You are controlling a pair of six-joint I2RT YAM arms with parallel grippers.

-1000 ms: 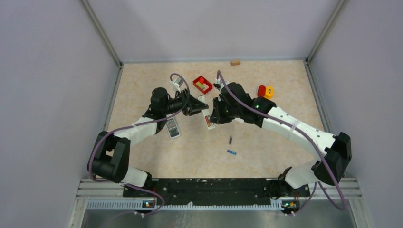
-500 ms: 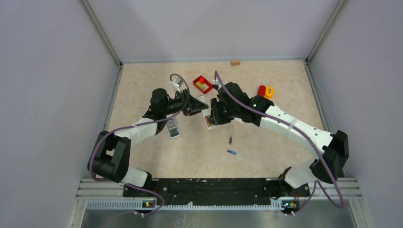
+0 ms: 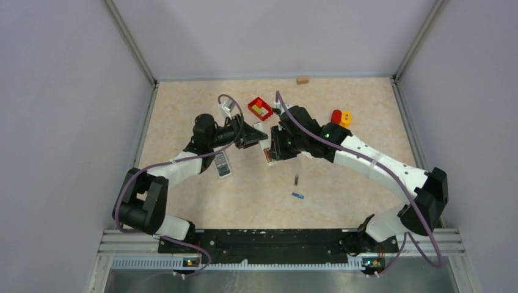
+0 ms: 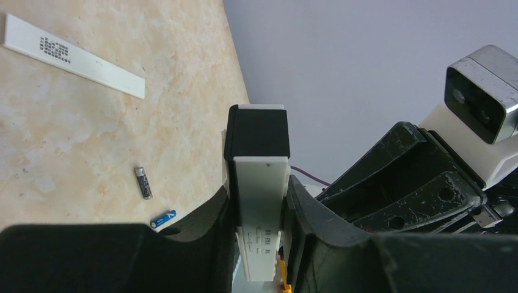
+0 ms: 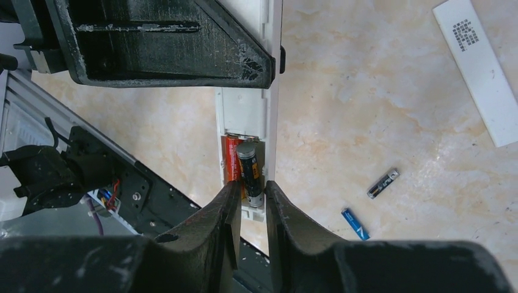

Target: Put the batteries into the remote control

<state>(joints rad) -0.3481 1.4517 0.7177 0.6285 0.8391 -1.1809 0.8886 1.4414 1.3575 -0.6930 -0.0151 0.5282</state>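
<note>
As the table (image 3: 256, 201) holds clutter, left end effector (image 4: 259, 186) clamped on white remote (image 4: 256, 131), right end effector (image 5: 252, 189) narrowly parted, empty, masking its near end, second remote (image 3: 222, 163) left, cover strip (image 5: 479, 67), red battery (image 5: 231, 160), dark battery (image 5: 249, 170) tilted in the slot, loose battery (image 3: 297, 179), blue battery (image 3: 297, 196) near-right

The beige marbled table (image 3: 342, 183) carries a dark battery (image 3: 297, 179) and a blue battery (image 3: 297, 196), lying near each other but apart. A grey remote (image 3: 222, 163) lies left of them. A red tray (image 3: 251, 105) sits farther back, and a wooden block (image 3: 302, 80) sits at the far edge.
</note>
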